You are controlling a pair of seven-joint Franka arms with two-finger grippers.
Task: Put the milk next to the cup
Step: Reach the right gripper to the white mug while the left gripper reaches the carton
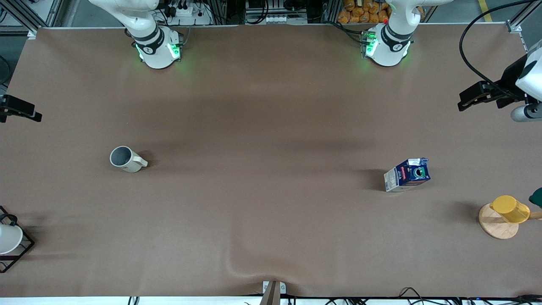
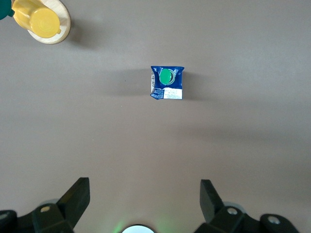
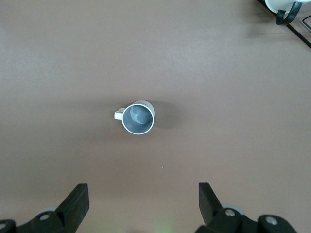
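Observation:
The milk (image 1: 407, 173), a dark blue carton with a green cap, stands upright on the brown table toward the left arm's end. It also shows in the left wrist view (image 2: 166, 82). The cup (image 1: 125, 159), cream with a grey inside, stands toward the right arm's end, its handle pointing toward the milk. It also shows in the right wrist view (image 3: 138, 118). My left gripper (image 2: 145, 194) is open and empty, high over the table between its base and the milk. My right gripper (image 3: 144, 194) is open and empty, high over the table near the cup.
A yellow cup (image 1: 510, 208) on a round wooden disc (image 1: 496, 226) stands near the table's edge at the left arm's end, nearer the front camera than the milk. A black wire rack (image 1: 17, 250) with a white mug stands at the right arm's end.

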